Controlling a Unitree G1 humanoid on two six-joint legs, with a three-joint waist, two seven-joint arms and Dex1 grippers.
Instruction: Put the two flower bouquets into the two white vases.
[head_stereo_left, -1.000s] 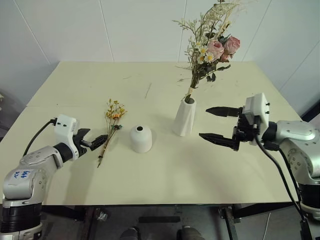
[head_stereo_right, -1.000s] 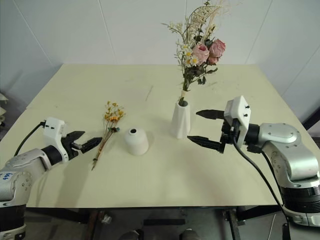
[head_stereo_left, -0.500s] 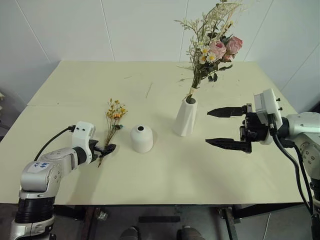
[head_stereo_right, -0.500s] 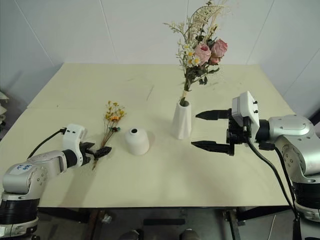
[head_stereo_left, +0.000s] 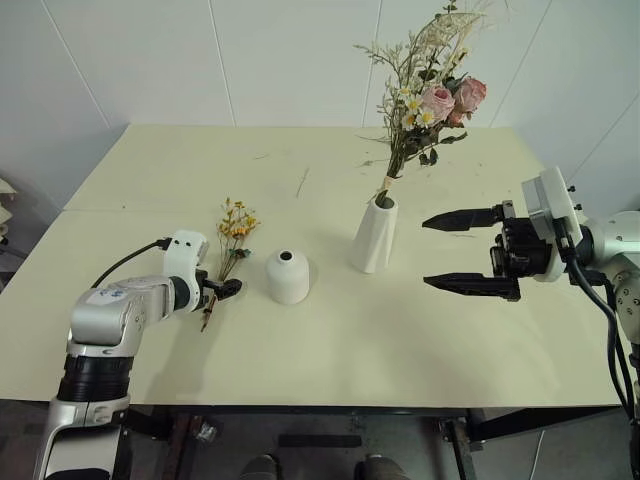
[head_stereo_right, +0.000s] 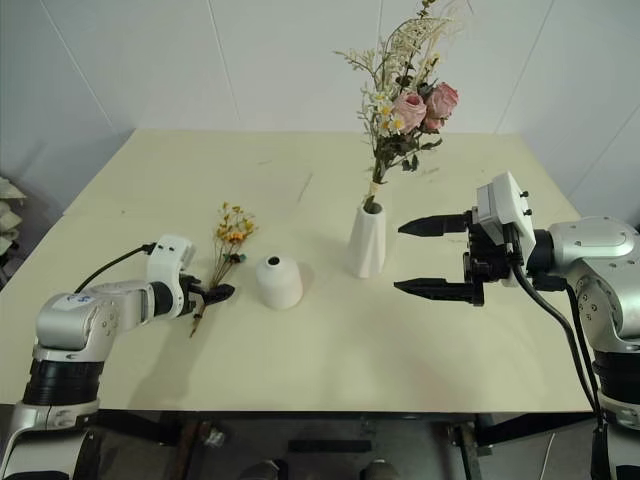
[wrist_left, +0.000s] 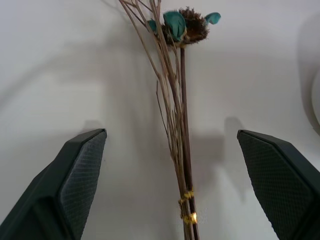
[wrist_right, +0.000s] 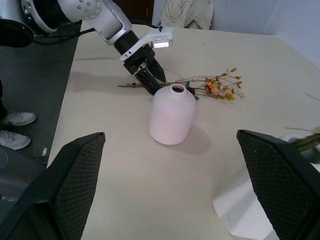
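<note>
- I am working on the second half of the job: the larger bouquet (head_stereo_left: 425, 95) with the pink roses is already standing in the tall vase (head_stereo_left: 374, 233), right of centre in the left eye view, its blooms reaching into the upper right of the frame.
- The small yellow-orange bouquet (head_stereo_left: 227, 251) is lying flat on the table (head_stereo_left: 330, 340), left of centre, heads pointing up the frame and stem ends pointing down it. The short rounded vase (head_stereo_left: 287, 276) is sitting just to its right, empty, its small hole facing up.
- I am holding my left gripper (head_stereo_left: 220, 293) at the lower part of those stems. In the left wrist view both fingers (wrist_left: 75, 175) are spread wide either side of the thin stems (wrist_left: 181, 165), well clear of them and gripping nothing.
- My right gripper (head_stereo_left: 462, 250) is hanging above the table at the right of the frame, past the tall vase, jaws wide apart and empty.
- Next, I judge, I need to lower the left fingers around the stems near the yellow tie (wrist_left: 188, 206), close on the whole bunch, then lift.
- After that the stem ends need steering into the rounded vase's narrow hole, which looks unforgiving for such splayed stalks.
</note>
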